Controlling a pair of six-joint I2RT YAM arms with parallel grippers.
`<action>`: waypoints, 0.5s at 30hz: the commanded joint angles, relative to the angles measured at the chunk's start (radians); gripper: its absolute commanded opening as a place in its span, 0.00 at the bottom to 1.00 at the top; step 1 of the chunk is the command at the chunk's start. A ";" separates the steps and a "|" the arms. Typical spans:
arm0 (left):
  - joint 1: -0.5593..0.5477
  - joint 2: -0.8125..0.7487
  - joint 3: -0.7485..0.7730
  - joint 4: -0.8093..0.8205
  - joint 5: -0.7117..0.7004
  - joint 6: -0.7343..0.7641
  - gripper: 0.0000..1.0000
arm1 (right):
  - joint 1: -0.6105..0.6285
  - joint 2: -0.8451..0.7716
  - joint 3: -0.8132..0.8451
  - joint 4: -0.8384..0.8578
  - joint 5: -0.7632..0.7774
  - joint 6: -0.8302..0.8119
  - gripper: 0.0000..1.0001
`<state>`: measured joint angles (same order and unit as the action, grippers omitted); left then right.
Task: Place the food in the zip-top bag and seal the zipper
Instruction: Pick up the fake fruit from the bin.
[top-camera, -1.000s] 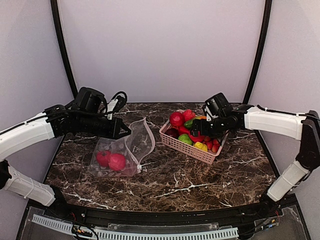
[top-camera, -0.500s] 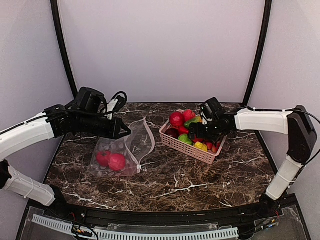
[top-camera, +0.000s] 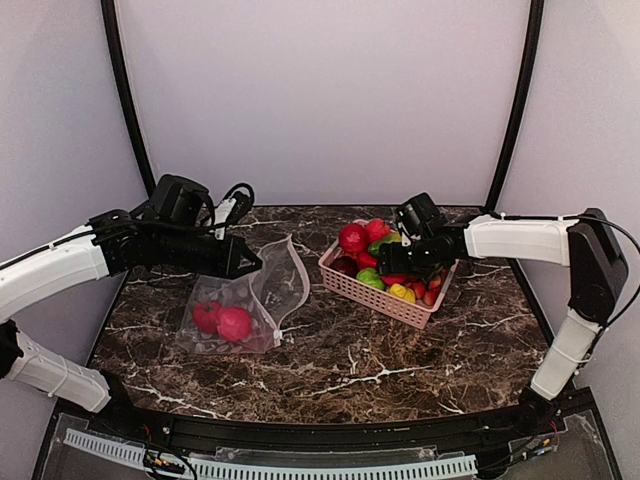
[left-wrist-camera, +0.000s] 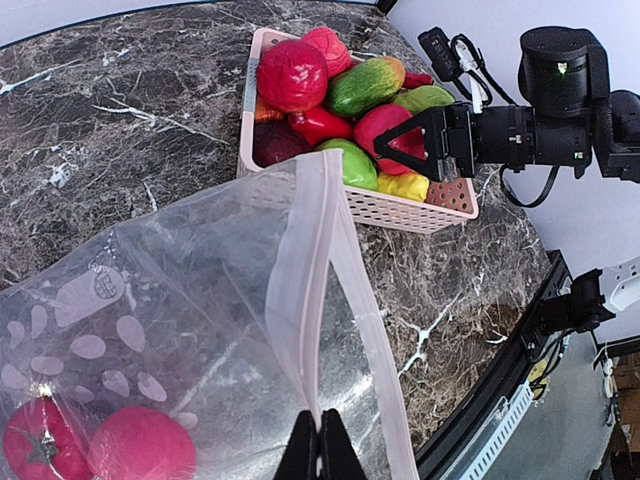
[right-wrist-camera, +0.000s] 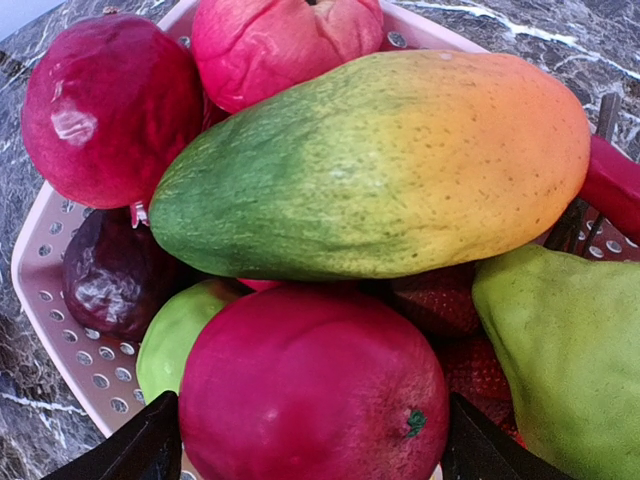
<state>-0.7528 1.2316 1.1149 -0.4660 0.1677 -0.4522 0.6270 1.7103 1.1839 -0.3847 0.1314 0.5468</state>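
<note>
Subject of pick: red fruit (right-wrist-camera: 310, 390), round and glossy, lying in the pink basket (top-camera: 375, 296) under a green-to-orange mango (right-wrist-camera: 380, 170). Right end effector (right-wrist-camera: 310, 450) is spread wide, one finger on each side of this fruit. Whether the pads touch it cannot be told from the wrist view.

Left end effector (left-wrist-camera: 320, 442) is clenched on the zipper (left-wrist-camera: 310, 260), holding one lip of the zip-top bag (top-camera: 255, 300) raised so the mouth gapes toward the basket. The bag's body rests on the marble worktop (top-camera: 400, 360), just left of the basket. Two red pieces (top-camera: 222, 320) already lie at its closed end.

Handling assessment: the fruit appears to be light, rigid plastic with a slick skin, liable to squirt out of a grip placed off centre. Hold is best taken across its widest girth, fingers low enough to pass the middle. Neighbouring fruit crowd it closely and may be disturbed. The bag film is thin and limp. Only the zipper strip offers firm purchase, and the mouth would likely collapse if it were let go.
</note>
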 joint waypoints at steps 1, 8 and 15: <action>0.002 -0.030 -0.018 -0.007 0.006 0.006 0.01 | -0.006 0.011 0.024 0.018 0.016 -0.003 0.82; 0.001 -0.032 -0.020 -0.010 0.004 0.009 0.01 | -0.006 -0.008 0.016 0.017 0.022 -0.001 0.77; 0.001 -0.035 -0.018 -0.009 0.003 0.009 0.01 | -0.006 -0.087 0.003 0.009 0.011 0.001 0.76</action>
<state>-0.7528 1.2297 1.1118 -0.4664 0.1677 -0.4522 0.6270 1.7042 1.1839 -0.3882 0.1349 0.5480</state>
